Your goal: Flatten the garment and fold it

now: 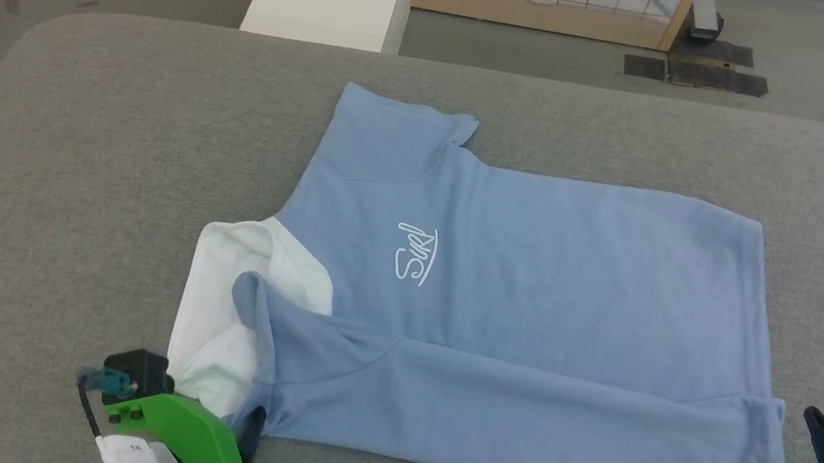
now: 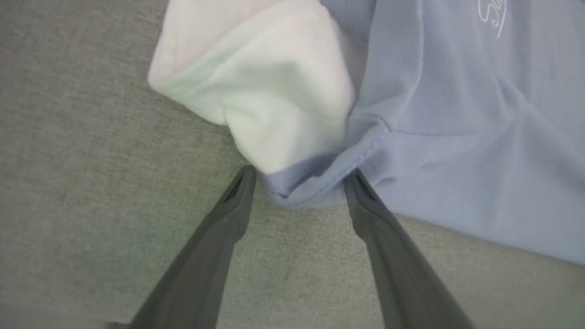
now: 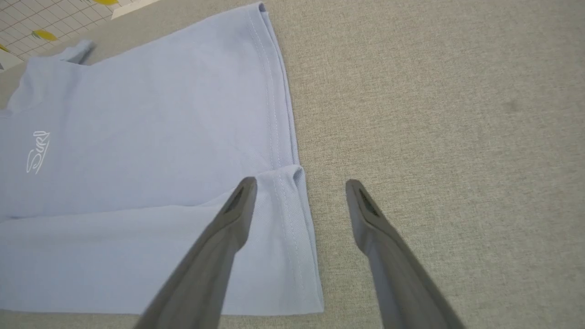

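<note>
Both spread: left gripper (image 2: 299, 173), right gripper (image 3: 300, 182), nothing pinched; garment (image 1: 532, 278) looks soft, limp. Grip hem corners at table's (image 1: 115, 148) near edge.

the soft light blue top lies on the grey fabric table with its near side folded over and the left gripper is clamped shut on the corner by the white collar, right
Not shut: the left wrist view shows the left gripper open, dark fingers either side of that corner. The soft light blue top does lie folded on the grey fabric table.
</note>
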